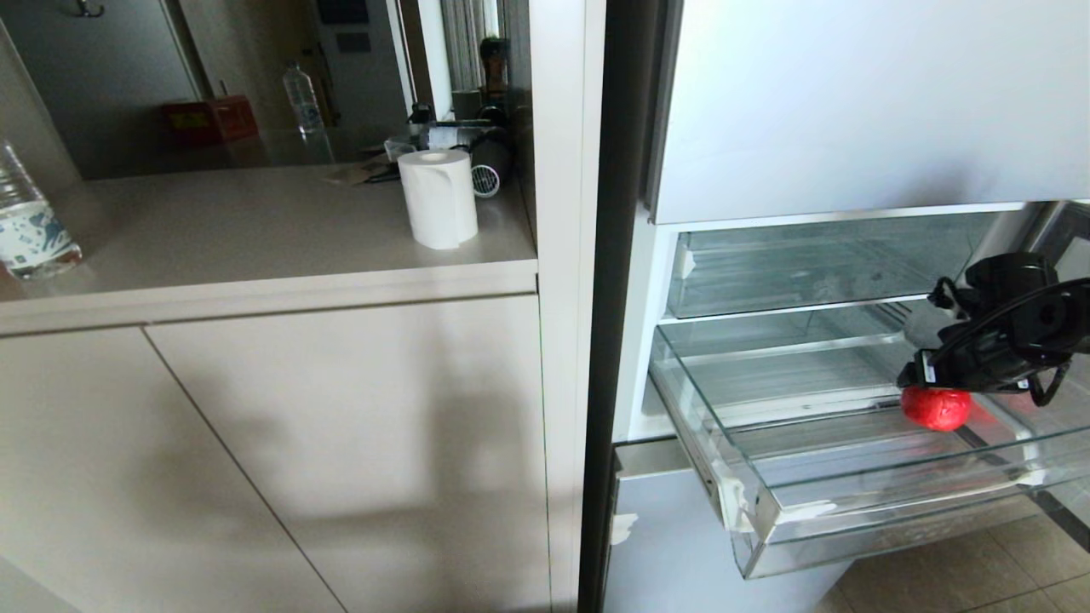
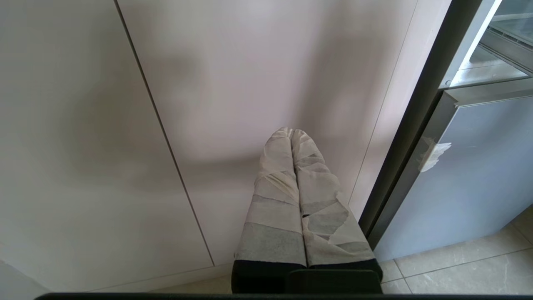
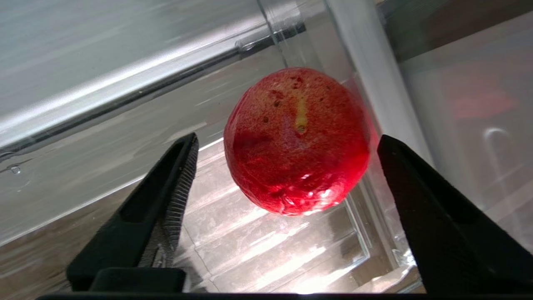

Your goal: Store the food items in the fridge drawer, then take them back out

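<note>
A round glossy red fruit (image 1: 937,409) (image 3: 297,141), one of the food items, lies on the ribbed bottom of the pulled-out clear fridge drawer (image 1: 851,511) (image 3: 258,250), close to its right side wall. My right gripper (image 1: 935,385) (image 3: 287,139) hangs just above it inside the drawer. It is open, with one black finger (image 3: 175,183) on each side of the fruit and a gap on both sides. The pale fridge (image 1: 851,102) rises above. My left gripper (image 2: 291,132), with taped fingers pressed together, is shut and empty, parked low before the cabinet doors.
A shallower clear drawer (image 1: 809,272) sits just above my right arm. Left of the fridge, a beige counter (image 1: 255,221) carries a paper roll (image 1: 438,200) and a water bottle (image 1: 25,221). Cabinet doors (image 1: 298,460) stand below it. Tiled floor (image 1: 979,570) lies under the drawer.
</note>
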